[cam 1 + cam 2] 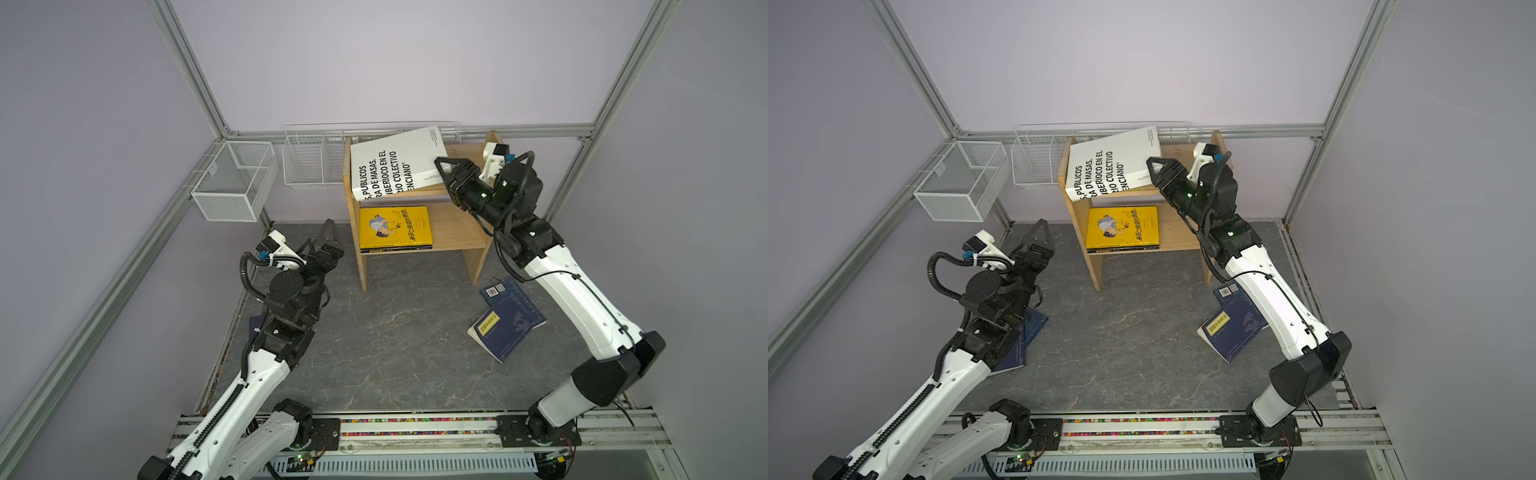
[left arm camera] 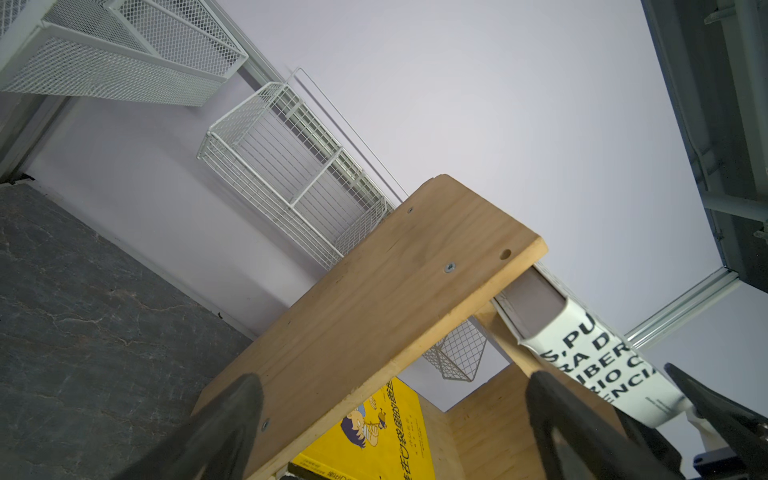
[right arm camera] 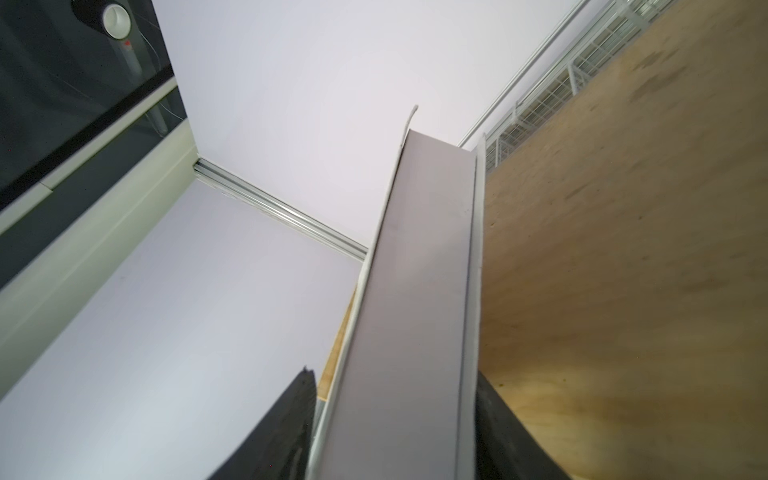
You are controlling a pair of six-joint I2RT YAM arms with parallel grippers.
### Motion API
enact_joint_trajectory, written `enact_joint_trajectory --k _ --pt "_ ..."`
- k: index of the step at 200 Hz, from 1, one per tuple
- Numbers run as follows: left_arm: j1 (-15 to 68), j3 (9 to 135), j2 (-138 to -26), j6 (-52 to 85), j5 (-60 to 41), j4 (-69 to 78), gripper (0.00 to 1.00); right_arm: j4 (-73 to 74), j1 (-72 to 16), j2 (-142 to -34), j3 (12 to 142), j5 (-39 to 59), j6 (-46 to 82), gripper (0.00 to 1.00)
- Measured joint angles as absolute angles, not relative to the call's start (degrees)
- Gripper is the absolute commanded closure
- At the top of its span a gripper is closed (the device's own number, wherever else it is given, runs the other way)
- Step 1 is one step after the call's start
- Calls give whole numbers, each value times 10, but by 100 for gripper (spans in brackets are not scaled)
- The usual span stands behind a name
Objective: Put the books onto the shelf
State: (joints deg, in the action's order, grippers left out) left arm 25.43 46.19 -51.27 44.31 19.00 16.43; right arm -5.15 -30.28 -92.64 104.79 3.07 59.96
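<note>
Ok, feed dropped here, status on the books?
Left gripper open beside shelf. Right gripper straddles tilted white book on top tier, grip unclear. Yellow book shelved; navy books still on table. Nothing blocking.

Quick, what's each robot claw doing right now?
Left gripper: open, empty.
Right gripper: around the thick white book; gripping or releasing cannot be told.

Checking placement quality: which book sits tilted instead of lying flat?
The thick white book with black lettering, slanted over the shelf's top tier; the yellow book and the navy books lie flat.
</note>
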Motion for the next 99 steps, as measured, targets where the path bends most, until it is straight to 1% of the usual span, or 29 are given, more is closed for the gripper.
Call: enact_joint_trajectory --k 7,21,30,45,78,99 --pt "252 462 -510 444 190 164 1 -65 -304 -933 1057 25 593 23" --pt "249 462 -506 446 190 161 1 -98 -306 -946 1083 16 569 17" --pt "246 462 -504 448 190 158 1 -113 -307 -951 1098 13 552 10" --pt "242 462 -503 451 190 155 1 -137 -310 -952 1114 7 527 4" --pt "236 462 -503 454 184 148 1 -159 -318 -948 1119 -9 477 2" --pt "234 463 -506 442 170 147 1 -182 -326 -934 1110 -37 439 2"
